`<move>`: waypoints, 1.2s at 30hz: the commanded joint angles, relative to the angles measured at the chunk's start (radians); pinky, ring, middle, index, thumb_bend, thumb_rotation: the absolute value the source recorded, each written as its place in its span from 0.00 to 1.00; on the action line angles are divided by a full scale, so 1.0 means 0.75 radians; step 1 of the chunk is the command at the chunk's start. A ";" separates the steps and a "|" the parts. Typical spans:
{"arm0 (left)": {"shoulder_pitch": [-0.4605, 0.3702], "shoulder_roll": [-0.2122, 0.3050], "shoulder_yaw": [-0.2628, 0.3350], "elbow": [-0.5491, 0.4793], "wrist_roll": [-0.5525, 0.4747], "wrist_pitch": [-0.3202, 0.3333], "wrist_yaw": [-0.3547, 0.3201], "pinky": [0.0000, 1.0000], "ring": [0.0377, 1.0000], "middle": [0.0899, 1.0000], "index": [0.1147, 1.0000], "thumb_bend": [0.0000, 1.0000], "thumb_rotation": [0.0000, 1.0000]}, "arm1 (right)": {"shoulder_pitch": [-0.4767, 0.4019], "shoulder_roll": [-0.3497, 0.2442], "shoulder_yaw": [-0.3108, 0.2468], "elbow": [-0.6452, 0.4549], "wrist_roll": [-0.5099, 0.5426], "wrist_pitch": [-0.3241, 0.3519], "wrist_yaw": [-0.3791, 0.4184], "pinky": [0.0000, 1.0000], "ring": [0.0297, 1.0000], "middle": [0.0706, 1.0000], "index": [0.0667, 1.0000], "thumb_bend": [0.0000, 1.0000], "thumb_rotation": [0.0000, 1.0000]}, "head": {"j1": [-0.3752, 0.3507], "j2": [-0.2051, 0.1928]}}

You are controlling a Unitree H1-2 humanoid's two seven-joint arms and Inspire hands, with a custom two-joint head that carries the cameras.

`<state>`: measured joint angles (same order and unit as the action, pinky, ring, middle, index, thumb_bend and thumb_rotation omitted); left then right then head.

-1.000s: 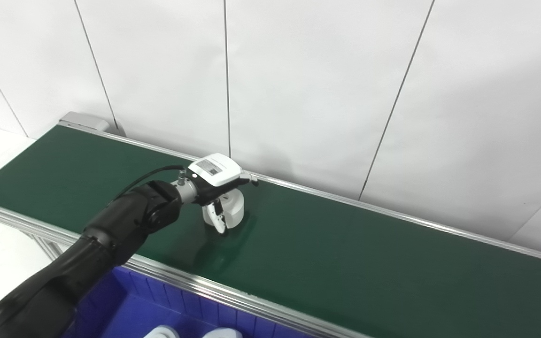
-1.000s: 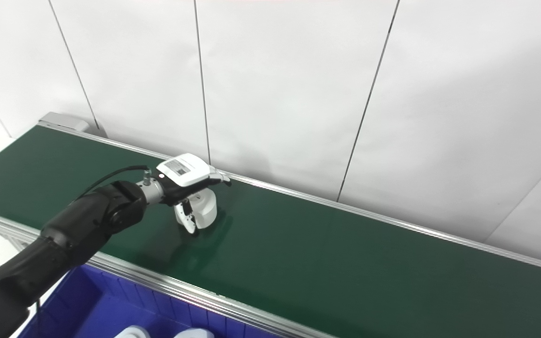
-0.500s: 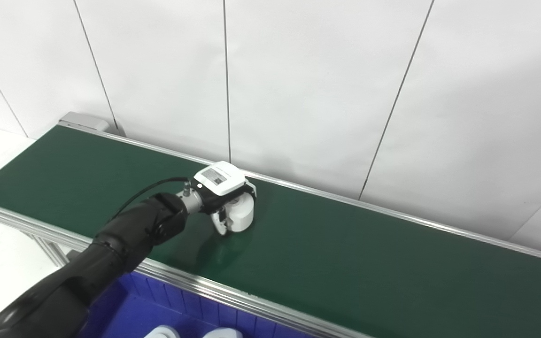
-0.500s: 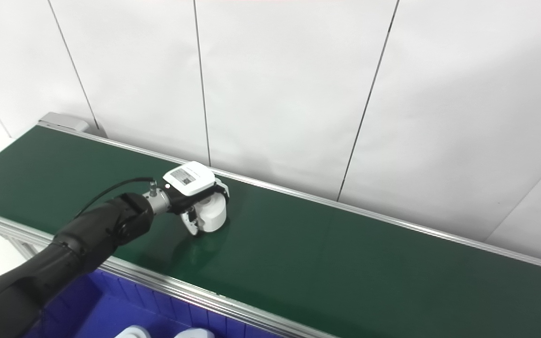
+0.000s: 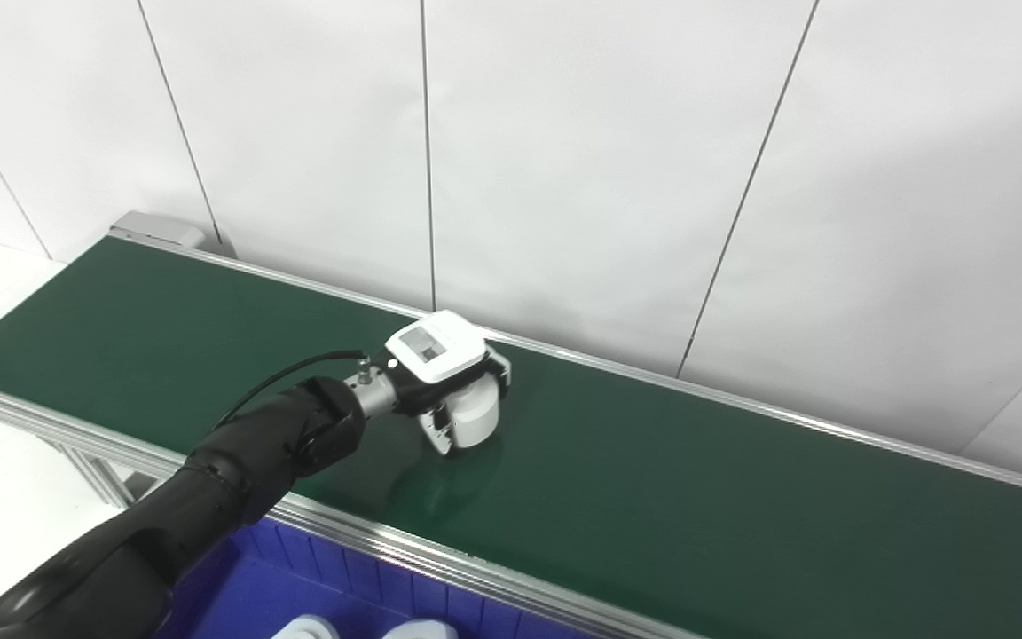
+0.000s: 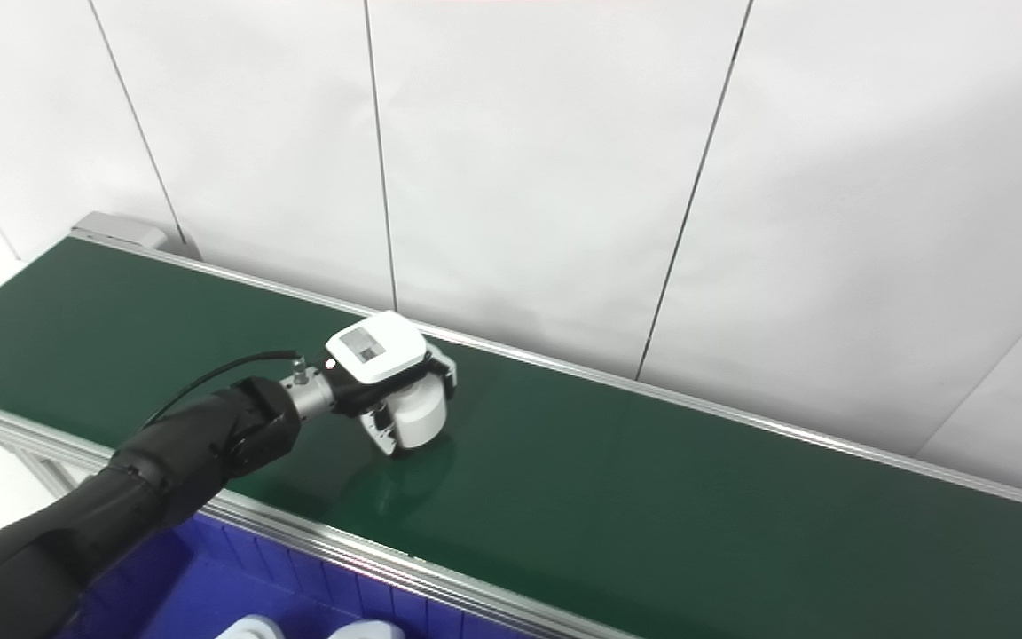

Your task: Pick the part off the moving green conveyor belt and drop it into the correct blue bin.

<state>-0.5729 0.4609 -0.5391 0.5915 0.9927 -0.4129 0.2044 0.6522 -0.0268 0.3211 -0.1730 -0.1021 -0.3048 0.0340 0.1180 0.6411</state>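
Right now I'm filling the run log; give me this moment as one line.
phase: grasp | left hand: shut on part | part: on belt, not lifted | bin: below near rail | right hand: not in view

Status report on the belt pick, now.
Left hand shut on the white part, part low over the green belt. Right hand not in view. Blue bin below the belt's near rail, white parts already inside. Nothing in the way.
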 commanded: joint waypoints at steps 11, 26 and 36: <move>0.126 0.169 0.212 -0.929 -0.269 0.088 -0.446 0.34 0.35 0.41 0.48 0.50 0.00 | 0.033 -0.029 0.009 -0.240 0.031 0.177 0.050 1.00 0.95 0.89 0.93 0.95 1.00 | 0.206 0.232; 0.769 0.133 0.421 -1.545 -0.389 0.206 -0.717 0.28 0.33 0.41 0.49 0.49 0.00 | 0.021 -0.122 -0.055 -0.341 0.152 0.307 0.109 1.00 0.94 0.88 0.91 0.96 1.00 | 0.288 0.279; 1.154 -0.015 0.341 -1.434 -0.226 0.087 -0.650 0.42 0.42 0.46 0.41 0.50 0.00 | 0.001 -0.119 -0.044 -0.339 0.145 0.321 0.130 0.93 0.89 0.84 0.88 0.93 1.00 | 0.219 0.271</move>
<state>0.2937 0.4625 -0.2801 -0.4882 0.7993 -0.3317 -0.3286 0.6534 -0.1182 0.2836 -0.3965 0.0004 -0.0610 0.1235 0.2823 0.8437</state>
